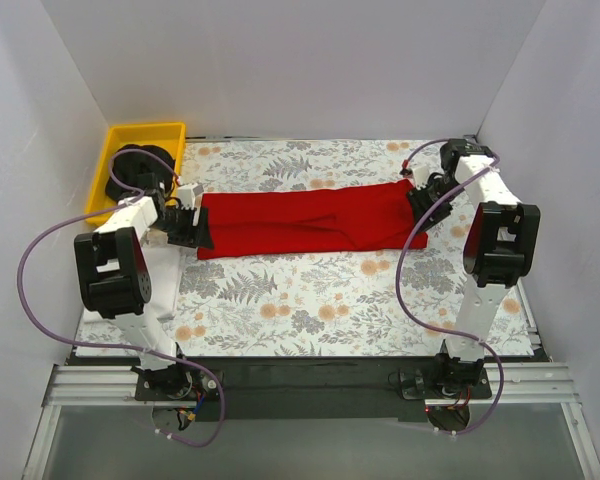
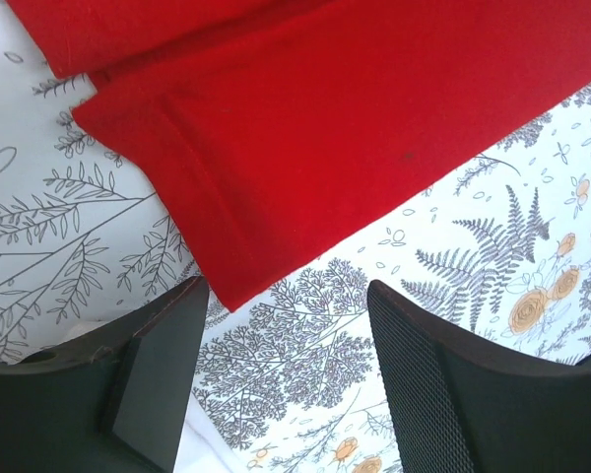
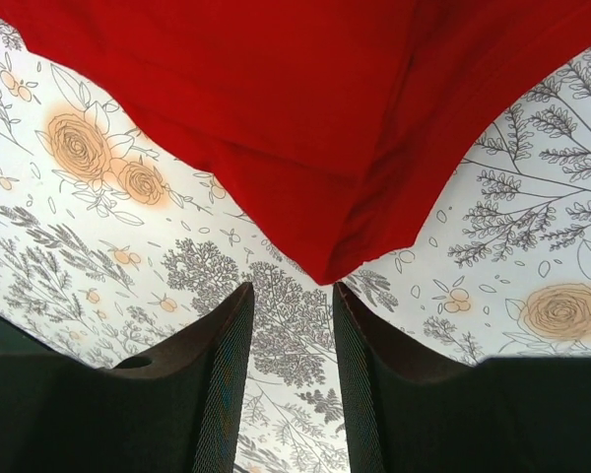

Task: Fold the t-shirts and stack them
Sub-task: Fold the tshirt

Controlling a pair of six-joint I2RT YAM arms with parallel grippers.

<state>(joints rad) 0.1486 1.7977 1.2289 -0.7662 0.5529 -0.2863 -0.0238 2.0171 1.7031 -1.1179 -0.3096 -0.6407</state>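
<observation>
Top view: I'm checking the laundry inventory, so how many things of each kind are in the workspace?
Red t-shirt: 1
Yellow bin: 1
Dark bundle in the bin, kind unclear: 1
Grippers: 2, left gripper and right gripper
Folded white cloth: 1
Total: 6

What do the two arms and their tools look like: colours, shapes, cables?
The left arm and right arm have white links and boxy black joint housings. A thin purple cable loops beside each: the left cable, the right cable. The left tool and right tool are black, each with two broad fingers whose inner faces show a fine mesh texture.
</observation>
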